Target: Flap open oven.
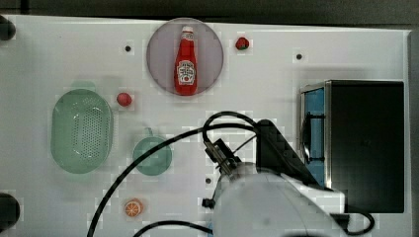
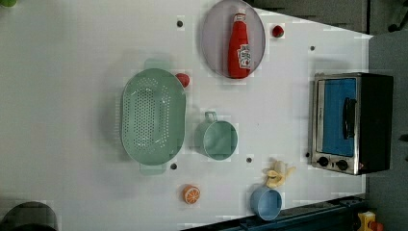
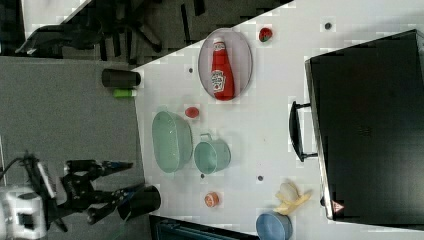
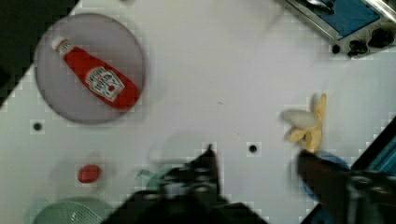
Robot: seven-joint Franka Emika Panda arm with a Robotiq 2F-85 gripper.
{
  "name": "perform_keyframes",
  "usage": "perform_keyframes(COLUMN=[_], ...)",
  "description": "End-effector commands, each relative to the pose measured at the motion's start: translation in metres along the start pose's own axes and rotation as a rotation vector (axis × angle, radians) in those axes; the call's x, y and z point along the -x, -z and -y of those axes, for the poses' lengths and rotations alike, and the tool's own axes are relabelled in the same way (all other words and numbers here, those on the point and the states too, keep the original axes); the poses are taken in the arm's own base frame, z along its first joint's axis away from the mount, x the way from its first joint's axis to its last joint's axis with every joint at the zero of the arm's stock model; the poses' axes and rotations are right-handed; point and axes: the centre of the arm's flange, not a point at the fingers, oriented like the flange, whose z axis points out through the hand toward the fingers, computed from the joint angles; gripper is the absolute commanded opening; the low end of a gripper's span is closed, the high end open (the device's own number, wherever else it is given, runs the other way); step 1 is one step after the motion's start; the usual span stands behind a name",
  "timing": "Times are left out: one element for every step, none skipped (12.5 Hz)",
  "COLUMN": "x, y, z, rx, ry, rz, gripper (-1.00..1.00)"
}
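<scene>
— White table [image 1: 276, 74], seen from overhead. Entry for the oven [image 1: 365, 143]?

— Placed at the top view's right edge of the table, front turned toward the table's middle. Boxy black body, silver front frame [image 2: 315, 120], blue-tinted glass door [image 2: 334, 115]. Black bar handle [image 2: 349, 118] across the door, standing out from the front in the right view. Two black knobs [image 2: 332, 162] in a row at one end of the front panel. Door flat against the frame, shut.

— Gripper [image 3: 131, 176]?

— Off the table's edge in the right view, well apart from the oven. Fingers [image 4: 205, 161] spread apart, with nothing between them and nothing in their grasp. Touching nothing.

— Other stock on the table?

— Ketchup bottle [image 1: 186, 60] lying on a grey plate [image 1: 160, 54]. Green colander [image 1: 81, 131] with a green cup [image 1: 152, 156] just beside it. Small red piece [image 1: 124, 99] near the colander. Strawberry [image 1: 242, 43] near the plate. Orange half [image 1: 133, 208] by the table's near edge. Peeled banana [image 2: 278, 173] near the knob end of the oven, blue cup [image 2: 265, 202] just beside the banana.
</scene>
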Motion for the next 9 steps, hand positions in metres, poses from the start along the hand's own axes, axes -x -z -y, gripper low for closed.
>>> perform_keyframes(x=[-0.007,-0.01,-0.014,-0.02,-0.025,-0.032,-0.04,-0.049,-0.059], y=[-0.027,-0.03,-0.032,-0.037,-0.043,-0.05,-0.058,-0.066,-0.075], z=[0.006,0.003,0.0,-0.005,-0.009,-0.014,-0.02,-0.027,-0.036], rx=[0.045,0.048,0.051,0.053,0.055,0.06,0.061,0.057,0.053], ry=[-0.036,-0.043,-0.051,-0.05,-0.026,0.016,0.066,0.119,0.177], rz=[0.038,0.041,0.043,0.045,0.05,0.056,0.062,0.072,0.084], gripper=[-0.32,-0.55,-0.65,-0.65,-0.65,-0.65,-0.65,-0.65,-0.65])
